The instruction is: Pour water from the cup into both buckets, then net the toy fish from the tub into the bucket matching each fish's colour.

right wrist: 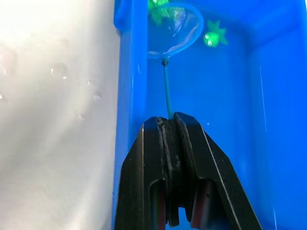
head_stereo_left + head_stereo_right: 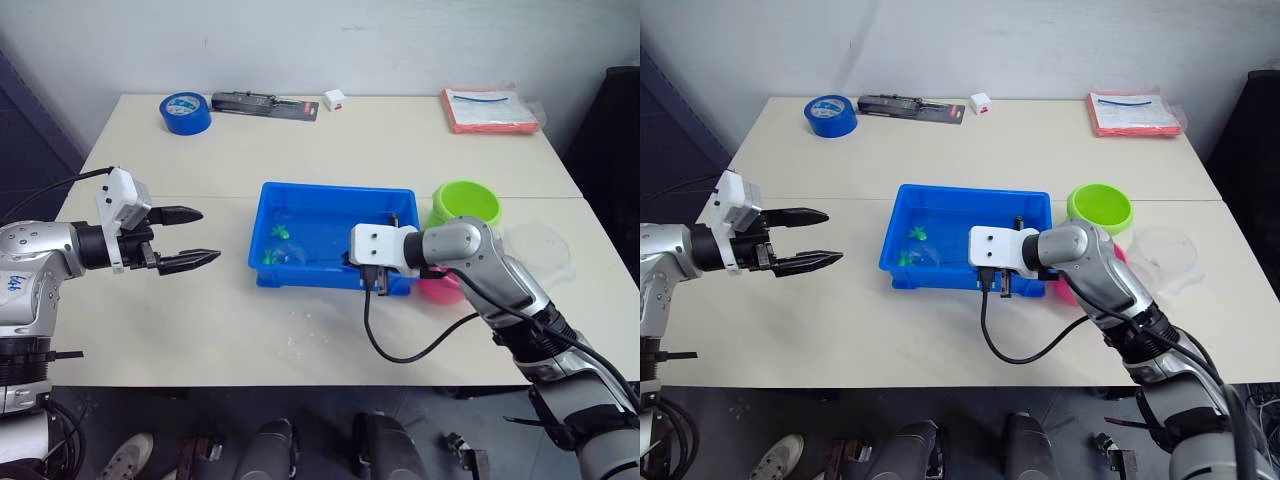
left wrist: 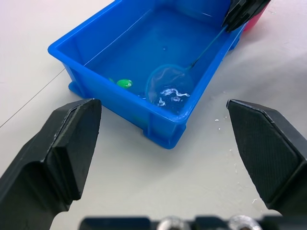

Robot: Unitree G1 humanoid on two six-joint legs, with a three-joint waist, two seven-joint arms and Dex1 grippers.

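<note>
Step in hand: netting; I judge the pouring done, as the clear cup (image 2: pixel 1162 255) sits to the right on the bench (image 2: pixel 300 330).
My right tool (image 1: pixel 169 125): clenched on the thin handle of the net (image 3: pixel 169 87), reaching in over the tub's right end.
Net: its ring lies low in the tub (image 2: pixel 335 192), by the near wall, close to the green fish (image 1: pixel 213 37).
My left tool (image 2: pixel 186 238): released, jaws wide, hanging left of the tub, apart from it.
Buckets: green bucket (image 2: pixel 465 203) and pink bucket (image 2: pixel 440 287) sit just right of the tub.
Next move calls for: sliding the ring under a green fish, lifting level, carrying it to the green bucket.
</note>
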